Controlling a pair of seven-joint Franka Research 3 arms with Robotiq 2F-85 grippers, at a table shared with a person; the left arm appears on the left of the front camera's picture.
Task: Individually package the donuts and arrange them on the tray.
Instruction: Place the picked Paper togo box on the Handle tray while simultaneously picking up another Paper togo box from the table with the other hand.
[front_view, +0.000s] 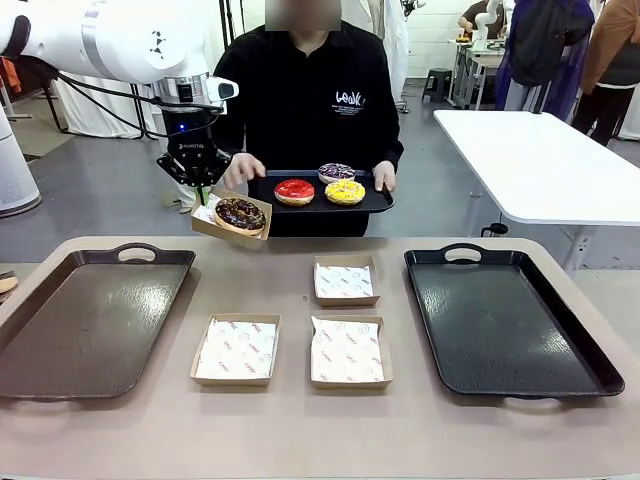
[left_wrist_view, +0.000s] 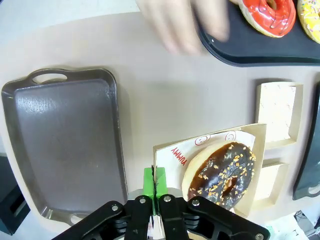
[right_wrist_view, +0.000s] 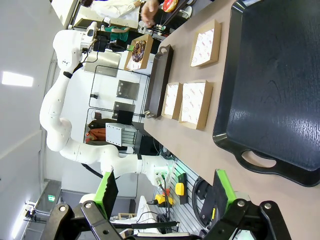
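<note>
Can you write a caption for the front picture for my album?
The left gripper holds a cardboard box with the chocolate donut while a person carries a tray of three more.

You're in a robotics lab hall: a white robot arm (right_wrist_view: 52, 115) mounted at your table (front_view: 300, 435), bare grey floor (front_view: 100, 195), a white work table (front_view: 540, 160) alongside, other people (front_view: 610, 55) farther back, grey equipment boxes (right_wrist_view: 116, 134) below.

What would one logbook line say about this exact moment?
left tool: shut on box edge, aloft | box: holds chocolate donut | right tool: open, empty | person: holds black tray with three donuts
</note>
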